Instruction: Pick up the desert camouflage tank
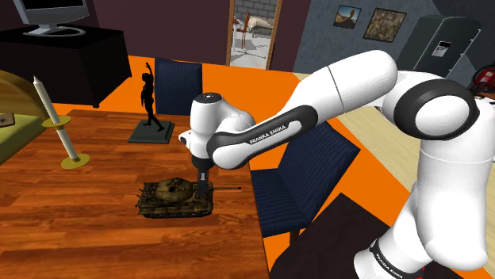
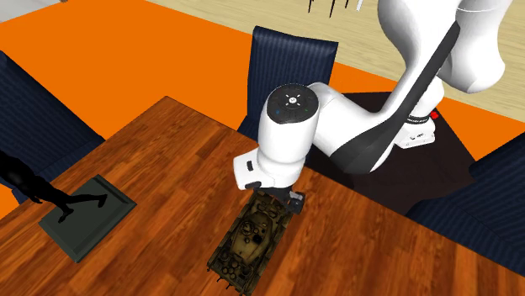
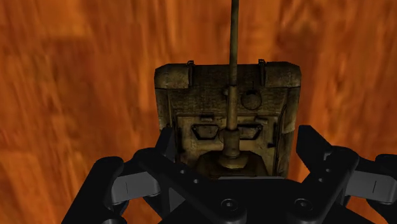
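Nearest in the shoulder view, at four o'clock, the white Franka arm (image 1: 349, 87) rises off its dark box stand (image 1: 333, 246) and reaches toward nine o'clock. Its all-black two-finger gripper (image 3: 235, 140) points down onto the tan-and-brown camouflaged toy tank (image 1: 176, 196). The fingers (image 3: 167, 143) stand apart, one on each side of the hull with a gap showing, not yet clasping it just behind the long gun barrel. The tank sits on its tracks on the reddish-brown wooden table (image 1: 95, 230), near the edge that faces a dark blue upholstered chair (image 1: 305, 174) at three o'clock of it. Farther off, at ten o'clock of the tank, stands a pale candle on a yellowish disc (image 1: 70, 150). At eleven o'clock a black dancer statuette on a dark slab base (image 1: 149, 103) stands well apart. Beyond lie the orange floor (image 1: 238, 87) and a black cabinet (image 1: 63, 51).
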